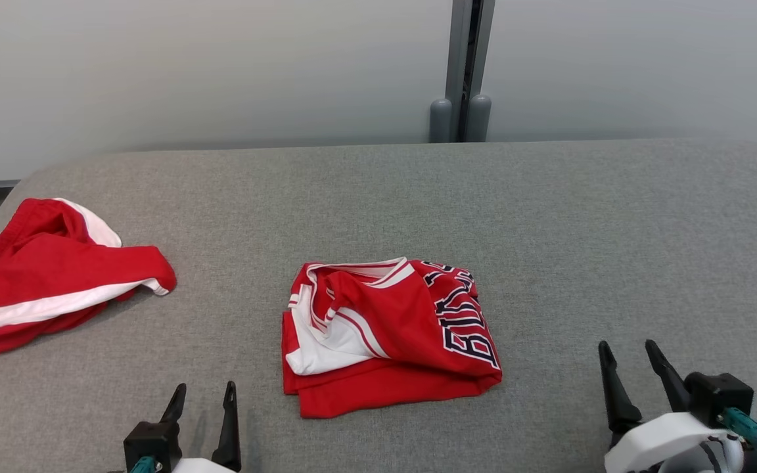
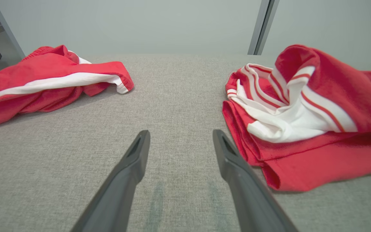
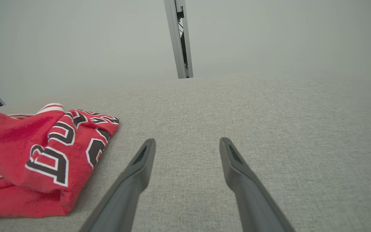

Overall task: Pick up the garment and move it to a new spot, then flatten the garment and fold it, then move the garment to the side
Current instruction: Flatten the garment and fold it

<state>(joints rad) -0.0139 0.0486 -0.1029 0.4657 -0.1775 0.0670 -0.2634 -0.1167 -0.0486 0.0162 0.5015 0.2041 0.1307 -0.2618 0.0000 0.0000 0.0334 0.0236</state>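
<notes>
Left gripper [image 1: 206, 387] and right gripper [image 1: 627, 345] agape over grey fabric surface [image 1: 549, 230], pale wall [image 1: 221, 66]

Lab-like room, grey cloth-covered table [image 1: 549, 217], plain partition panels [image 1: 188, 66]

You have the jersey [image 1: 388, 335] on the middle of the table [image 1: 549, 230], toward its front edge | shorts [image 1: 50, 276] at the left edge, well apart from it | left gripper [image 1: 206, 389] at the front edge, left of the jersey | right gripper [image 1: 628, 345] near the front right corner
</notes>
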